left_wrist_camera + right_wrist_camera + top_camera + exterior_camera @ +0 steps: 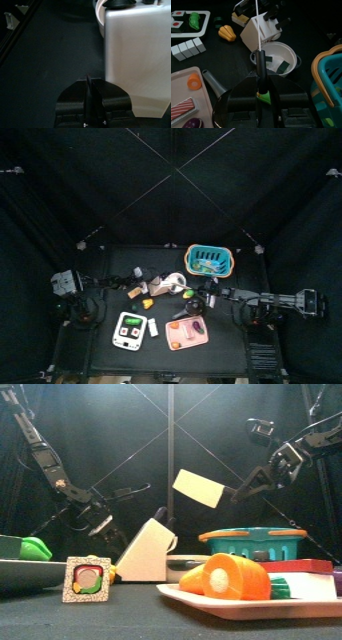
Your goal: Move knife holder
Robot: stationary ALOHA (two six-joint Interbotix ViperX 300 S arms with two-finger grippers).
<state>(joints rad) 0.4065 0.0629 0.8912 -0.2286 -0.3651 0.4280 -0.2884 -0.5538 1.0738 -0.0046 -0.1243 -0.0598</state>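
Plainly, the knife holder (150, 549) stands on the table a little left of centre in the front view's lower half. Its slanted whitish face leans toward the upper right. From above we find it (166, 283) near the middle of the table, to the lower left of the teal basket (209, 258). The left gripper (104, 519) hangs just beside the block's left flank. In its own wrist view the pale block (137, 55) fills the right half of the frame, beside the jaws rather than between them. Those jaws stand partly apart and we see nothing clamped in them. The right gripper (241, 488) reaches in from the upper right of the front view. It is closed on a toy cleaver (201, 487), held in the air above the block and apart from it. A pink tray (314, 599) of toy food lies at the lower right, with an orange toy (227, 576) on it. A toy sushi roll (88, 579) stands at the lower left.
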